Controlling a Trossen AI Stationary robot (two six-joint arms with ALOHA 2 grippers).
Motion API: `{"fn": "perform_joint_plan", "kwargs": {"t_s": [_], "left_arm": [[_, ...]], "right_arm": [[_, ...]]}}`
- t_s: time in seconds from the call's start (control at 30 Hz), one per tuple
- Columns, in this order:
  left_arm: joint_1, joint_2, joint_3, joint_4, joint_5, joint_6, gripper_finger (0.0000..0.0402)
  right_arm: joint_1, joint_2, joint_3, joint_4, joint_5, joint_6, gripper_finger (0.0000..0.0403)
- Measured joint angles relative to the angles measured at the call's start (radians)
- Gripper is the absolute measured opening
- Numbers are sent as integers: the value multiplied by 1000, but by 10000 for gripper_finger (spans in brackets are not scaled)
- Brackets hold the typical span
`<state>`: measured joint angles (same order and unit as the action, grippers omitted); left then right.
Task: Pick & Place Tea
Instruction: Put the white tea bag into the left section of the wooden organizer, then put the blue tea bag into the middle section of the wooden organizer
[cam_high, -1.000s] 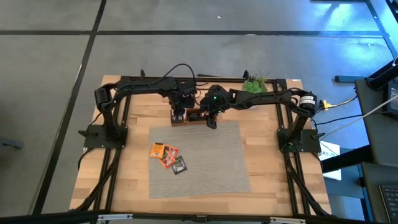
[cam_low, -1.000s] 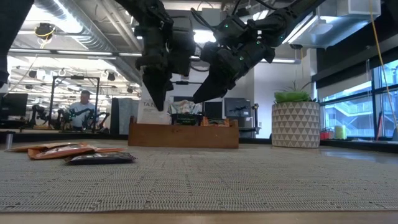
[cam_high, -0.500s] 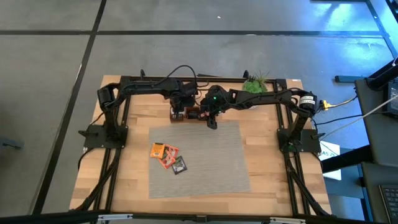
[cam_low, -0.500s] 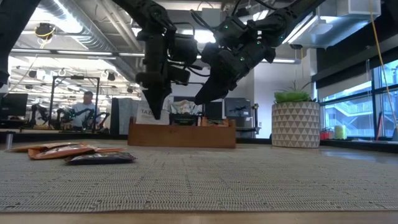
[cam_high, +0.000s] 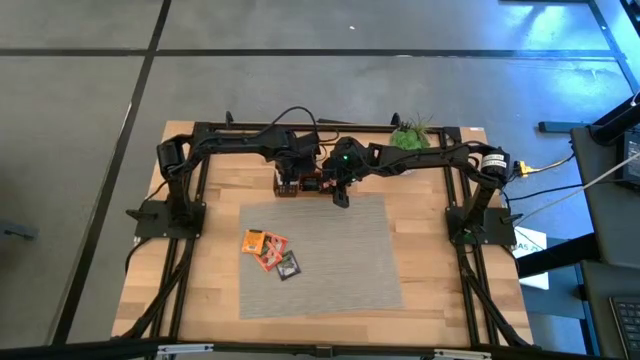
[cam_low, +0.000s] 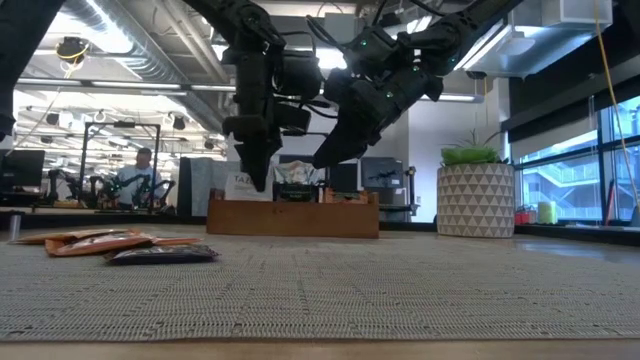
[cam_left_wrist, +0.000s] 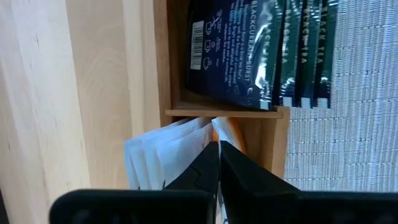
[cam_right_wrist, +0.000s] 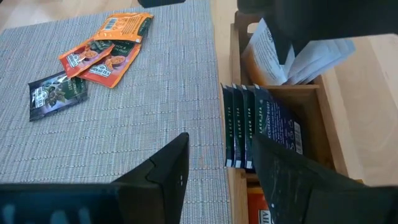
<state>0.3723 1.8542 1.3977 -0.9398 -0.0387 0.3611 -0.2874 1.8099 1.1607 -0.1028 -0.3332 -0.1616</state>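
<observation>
A grey floor (cam_high: 90, 120) crossed by dark seams surrounds the wooden table (cam_high: 215, 190). Level across it, at three o'clock, tall windows (cam_low: 560, 165) admit daylight; ceiling ducts (cam_low: 130, 45) run overhead at eleven — and a seated person (cam_low: 135, 175) works at nine.

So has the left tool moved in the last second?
Yes. The left tool has dropped lower and shifted right toward the wooden tray, its tip now down among the white sachets.
</observation>
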Motion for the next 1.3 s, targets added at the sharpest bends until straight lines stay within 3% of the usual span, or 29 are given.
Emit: {"fn": "perform_joint_plan", "kwargs": {"t_s": [0.5,0.9,1.0,1.13,1.3], "left_arm": [[-16,-6,0,-2,4,-34,60],[28,-173,2,1,-60,-83,71],[70,-237,0,10,88,-162,71],[107,-355,-103,219,361,-248,74],[94,-509,-330,586,419,-413,74]], "right_arm": [[4,0,0,0,0,2,177],[4,0,0,1,0,31,177],[9,0,0,1,-10,60,177],[37,0,0,3,-80,42,177],[95,9,0,23,-39,3,177]]}}
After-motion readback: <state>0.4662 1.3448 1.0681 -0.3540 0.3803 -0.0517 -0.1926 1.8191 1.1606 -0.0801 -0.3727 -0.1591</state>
